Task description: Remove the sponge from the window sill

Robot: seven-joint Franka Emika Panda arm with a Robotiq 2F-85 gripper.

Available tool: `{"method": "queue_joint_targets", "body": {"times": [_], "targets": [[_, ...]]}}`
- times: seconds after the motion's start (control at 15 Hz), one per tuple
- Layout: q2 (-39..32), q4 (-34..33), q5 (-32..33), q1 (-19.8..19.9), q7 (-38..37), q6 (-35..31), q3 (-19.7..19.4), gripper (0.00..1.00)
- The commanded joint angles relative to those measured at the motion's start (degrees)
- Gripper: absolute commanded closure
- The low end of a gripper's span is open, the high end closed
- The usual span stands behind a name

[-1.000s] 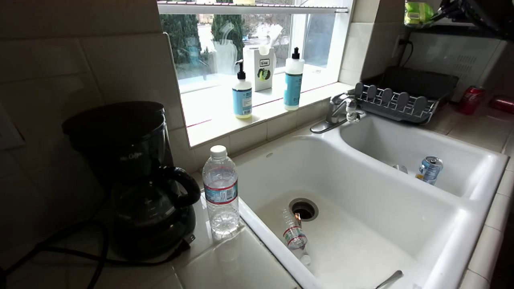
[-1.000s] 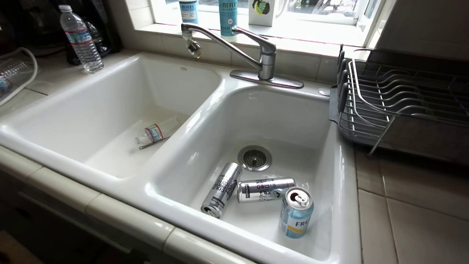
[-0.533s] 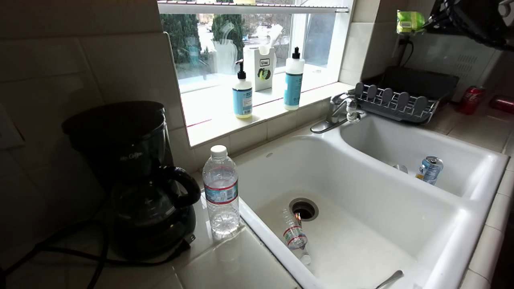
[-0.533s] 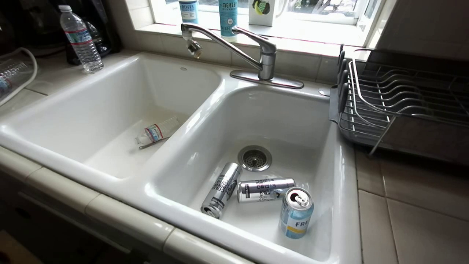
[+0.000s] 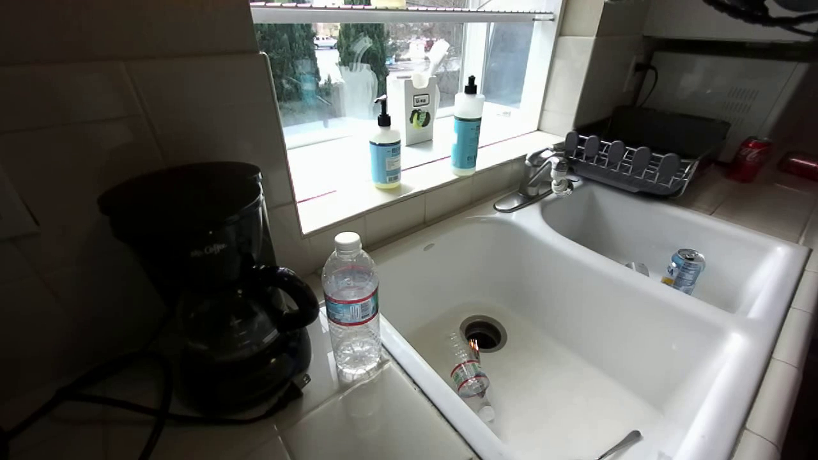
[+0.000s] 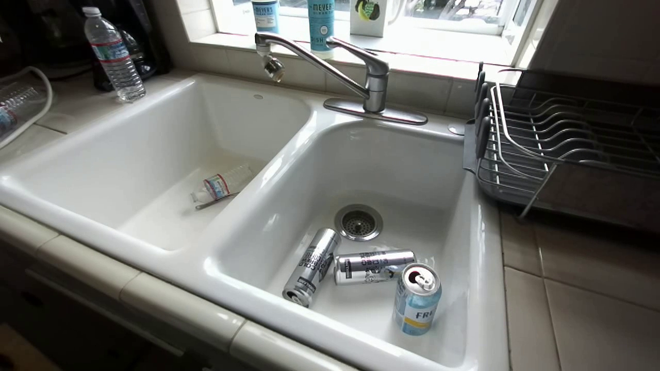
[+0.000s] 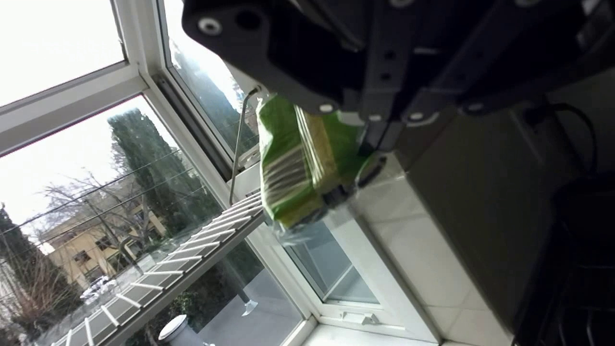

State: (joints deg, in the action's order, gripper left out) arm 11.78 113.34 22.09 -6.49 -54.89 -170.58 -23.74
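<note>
Nearest in the wrist view is the black pincer [image 7: 376,144], reaching in from the top, its fingers pinched together on the right-hand edge of the sponge [image 7: 288,168]; the contact itself is dark and partly hidden. The sponge, green and yellow in a clear wrapper [image 7: 295,235], is held in the air, its broad striped face toward the camera. From the grip it juts leftward and down in that view. The part that shows is longer from top to bottom than across, its pale stripes running the same way with a slight rightward slant toward the bottom. The upper right lies behind the pincer, so the full long axis is not certain. Beyond it are a slatted shelf [image 7: 158,274], a white window frame [image 7: 384,283] and, farthest, tall trees [image 7: 149,163].

In an exterior view, a coffee maker [image 5: 217,287] and an upright water bottle [image 5: 351,306] stand near on the tabletop [image 5: 370,421], then the white double sink [image 5: 575,281], then the pale window sill [image 5: 339,211], bearing two upright soap bottles [image 5: 385,160] and a box [image 5: 412,121].
</note>
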Motion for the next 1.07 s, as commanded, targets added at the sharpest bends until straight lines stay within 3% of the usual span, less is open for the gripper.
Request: {"method": "queue_joint_targets", "body": {"times": [0.0, 0.07, 0.33, 0.4, 0.53, 0.73, 1.0], "targets": [[-8.2, -13.3, -15.2, -8.6, 12.9, 3.6, -6.1, 1.00], [-10.2, -16.5, -19.7, -10.1, 14.9, 4.6, -7.1, 1.00], [-18.3, -30.8, -36.3, -8.1, 21.6, 13.1, -6.4, 1.00], [-13.1, -22.7, -29.1, -8.5, 17.9, 9.4, -5.5, 0.98], [-15.9, -27.4, -33.6, -8.3, 20.3, 11.3, -5.7, 0.98], [-17.5, -29.2, -34.5, -8.2, 20.4, 11.4, -5.9, 1.00], [-26.1, -39.5, -33.9, -7.4, 9.0, 16.3, -7.7, 1.00]]}}
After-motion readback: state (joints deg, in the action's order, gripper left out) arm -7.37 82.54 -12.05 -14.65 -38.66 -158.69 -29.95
